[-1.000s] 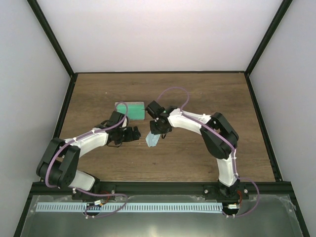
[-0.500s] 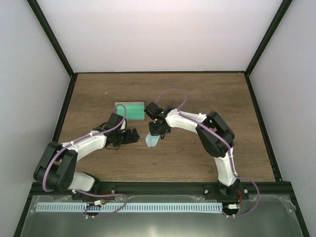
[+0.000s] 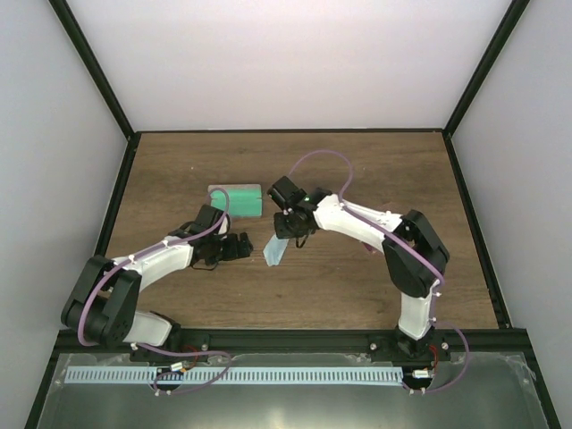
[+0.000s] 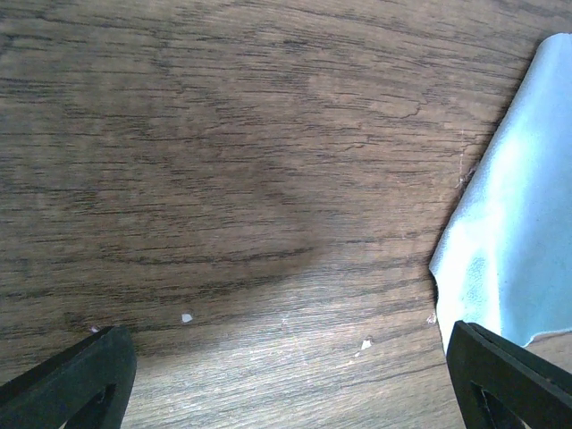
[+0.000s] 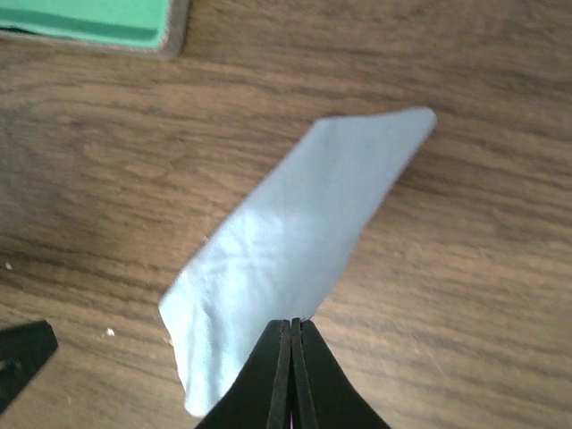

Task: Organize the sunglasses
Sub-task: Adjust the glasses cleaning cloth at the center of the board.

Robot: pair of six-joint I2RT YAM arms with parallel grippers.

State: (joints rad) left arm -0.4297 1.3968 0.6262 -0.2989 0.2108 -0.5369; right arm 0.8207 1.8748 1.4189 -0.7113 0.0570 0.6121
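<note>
My right gripper [image 3: 288,234] is shut on the edge of a small light blue cloth [image 3: 275,253] near the middle of the table. In the right wrist view the fingers [image 5: 292,357] are pressed together on the cloth [image 5: 286,241]. My left gripper [image 3: 239,247] is open and empty just left of the cloth. Its view shows bare wood between the fingertips [image 4: 80,375] and the cloth [image 4: 514,232] at the right. The sunglasses are mostly hidden. Only a small pinkish bit [image 3: 368,250] shows beside the right arm.
A grey case with a green inside [image 3: 236,199] lies open behind the two grippers. Its corner shows at the top left of the right wrist view [image 5: 89,22]. Black frame rails edge the wooden table [image 3: 179,170].
The right arm's elbow has swung to the right, and its gripper with the cloth has shifted slightly right. The left gripper has hardly moved.
</note>
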